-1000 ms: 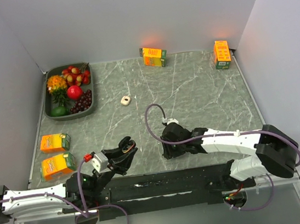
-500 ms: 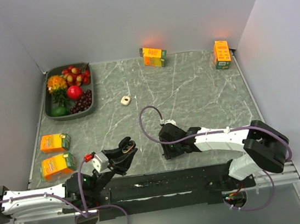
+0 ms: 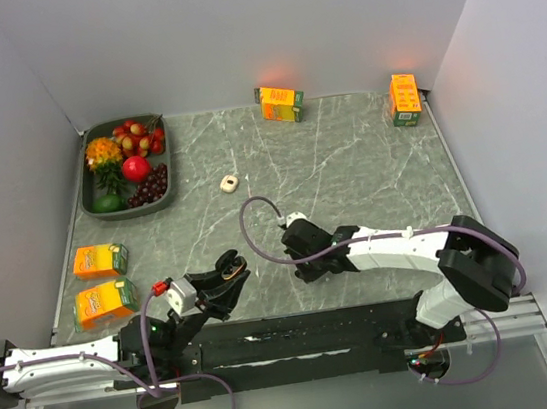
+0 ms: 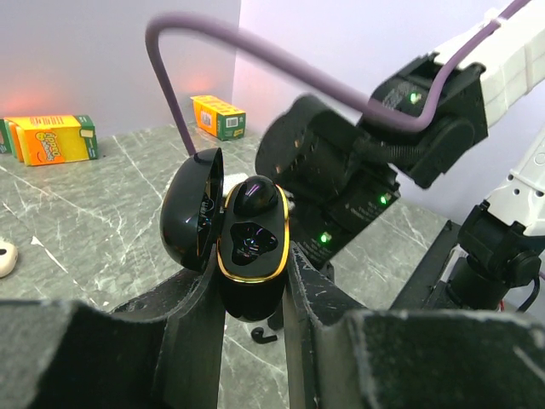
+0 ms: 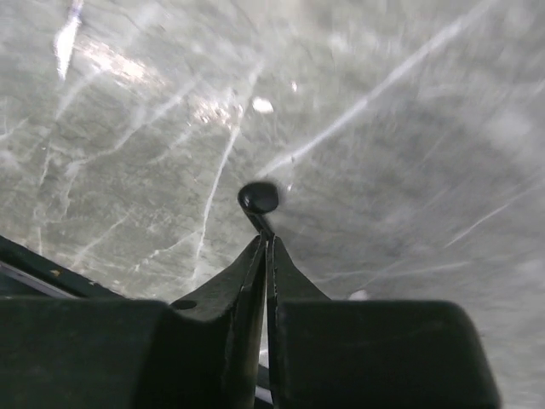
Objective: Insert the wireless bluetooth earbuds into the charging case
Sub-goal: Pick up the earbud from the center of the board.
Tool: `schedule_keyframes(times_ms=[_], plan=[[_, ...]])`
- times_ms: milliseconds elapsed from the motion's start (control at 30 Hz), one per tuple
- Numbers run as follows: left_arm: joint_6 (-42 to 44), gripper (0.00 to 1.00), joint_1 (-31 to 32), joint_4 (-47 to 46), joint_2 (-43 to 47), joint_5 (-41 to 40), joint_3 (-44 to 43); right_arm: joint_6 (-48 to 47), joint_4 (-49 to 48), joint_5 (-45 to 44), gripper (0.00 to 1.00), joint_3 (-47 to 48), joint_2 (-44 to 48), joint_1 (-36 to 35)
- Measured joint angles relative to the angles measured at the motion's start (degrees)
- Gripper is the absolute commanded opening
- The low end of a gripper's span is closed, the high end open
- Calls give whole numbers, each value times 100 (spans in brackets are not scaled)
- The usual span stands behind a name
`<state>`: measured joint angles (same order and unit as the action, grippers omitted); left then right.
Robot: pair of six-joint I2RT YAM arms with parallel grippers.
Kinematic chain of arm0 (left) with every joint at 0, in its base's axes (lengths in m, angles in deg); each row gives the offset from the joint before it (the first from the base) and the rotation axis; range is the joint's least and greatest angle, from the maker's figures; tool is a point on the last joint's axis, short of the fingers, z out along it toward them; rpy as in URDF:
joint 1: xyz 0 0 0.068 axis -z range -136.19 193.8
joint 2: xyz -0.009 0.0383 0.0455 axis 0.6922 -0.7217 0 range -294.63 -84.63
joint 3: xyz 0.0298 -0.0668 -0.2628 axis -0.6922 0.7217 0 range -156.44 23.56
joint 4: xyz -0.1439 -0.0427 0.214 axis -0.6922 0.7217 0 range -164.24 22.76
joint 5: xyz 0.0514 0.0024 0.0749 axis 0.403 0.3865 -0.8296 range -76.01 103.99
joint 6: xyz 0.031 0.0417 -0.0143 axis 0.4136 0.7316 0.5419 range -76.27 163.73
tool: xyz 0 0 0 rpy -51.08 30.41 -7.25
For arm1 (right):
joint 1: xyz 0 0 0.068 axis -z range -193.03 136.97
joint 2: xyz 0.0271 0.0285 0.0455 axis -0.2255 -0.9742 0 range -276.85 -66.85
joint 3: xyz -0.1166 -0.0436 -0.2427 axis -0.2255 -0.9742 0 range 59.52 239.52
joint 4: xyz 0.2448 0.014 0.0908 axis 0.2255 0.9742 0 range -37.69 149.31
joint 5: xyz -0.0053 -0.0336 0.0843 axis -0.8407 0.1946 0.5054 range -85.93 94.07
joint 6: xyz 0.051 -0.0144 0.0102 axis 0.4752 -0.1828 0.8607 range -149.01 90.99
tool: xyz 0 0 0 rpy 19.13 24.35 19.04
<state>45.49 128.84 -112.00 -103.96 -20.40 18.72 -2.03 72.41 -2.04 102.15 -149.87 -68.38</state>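
Marble table (image 3: 367, 152), viewed from above. The left gripper (image 4: 255, 285), near the table's front edge, is clamped on the charging case (image 4: 253, 243). The case's long axis runs outward along the fingers, with the lid (image 4: 192, 209) swung open leftward and the gold-rimmed cavity facing the wrist camera. The right gripper (image 5: 266, 243), near the case, pinches the stem of the black earbud (image 5: 258, 198), bulb pointing away from the fingertips. One whitish object (image 3: 228, 182) lies well apart, mid-table.

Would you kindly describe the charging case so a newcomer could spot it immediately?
Follow the left arm at the table's near edge to its tool. Clamped there is the charging case, black with its lid swung open. Its gold rim sets it apart from the black fingers.
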Motion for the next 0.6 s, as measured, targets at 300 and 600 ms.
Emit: schedule_keyframes(times_ms=[300,600], plan=[[9,1,0,24,125,9,0,-1639,448,-260,37,846,15,210],[-15,1,0,278,389,7,0,-1298,813,94,45,1073,7,461]])
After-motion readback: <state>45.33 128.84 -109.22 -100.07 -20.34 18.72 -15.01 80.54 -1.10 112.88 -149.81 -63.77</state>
